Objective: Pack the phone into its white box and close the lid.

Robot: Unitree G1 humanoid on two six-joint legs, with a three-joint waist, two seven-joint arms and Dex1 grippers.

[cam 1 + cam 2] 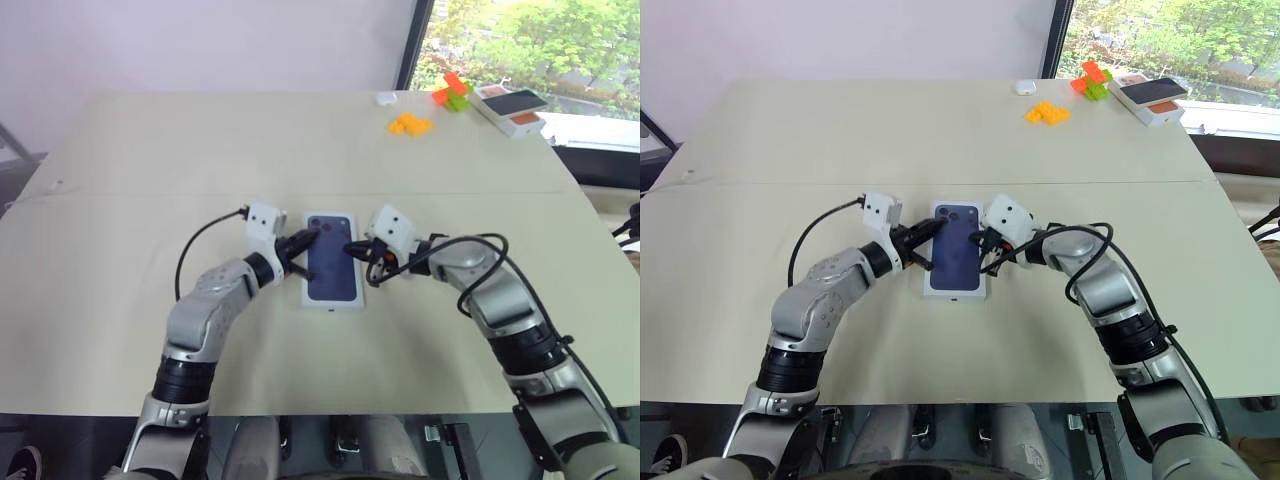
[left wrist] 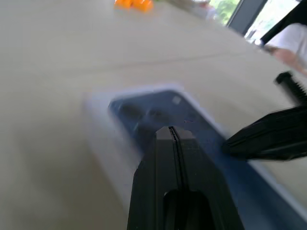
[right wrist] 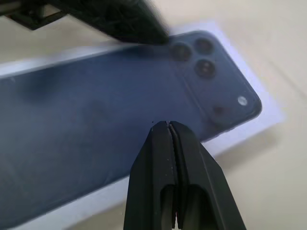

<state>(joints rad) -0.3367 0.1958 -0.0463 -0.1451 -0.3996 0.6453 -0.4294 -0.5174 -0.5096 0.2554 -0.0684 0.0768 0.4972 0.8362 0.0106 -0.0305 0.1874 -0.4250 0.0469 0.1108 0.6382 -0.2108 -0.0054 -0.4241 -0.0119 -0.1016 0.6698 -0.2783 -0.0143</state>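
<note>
L gripper [image 1: 312,235]: clenched, empty, tip over lid's near-left part.
R gripper [image 1: 350,247]: clenched, empty, tip over lid's right edge.
Lid [image 1: 334,272]: on white box, mid-table [image 1: 140,170], printed phone up.

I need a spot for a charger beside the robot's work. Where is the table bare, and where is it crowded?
Bare: the wide stretch of table beyond the lid and toward its left edge, and the near strip in front of the arms. Crowded: the middle, where the left pincer and right pincer, both shut, meet over the lid, and the far right corner with orange blocks and another box.
</note>
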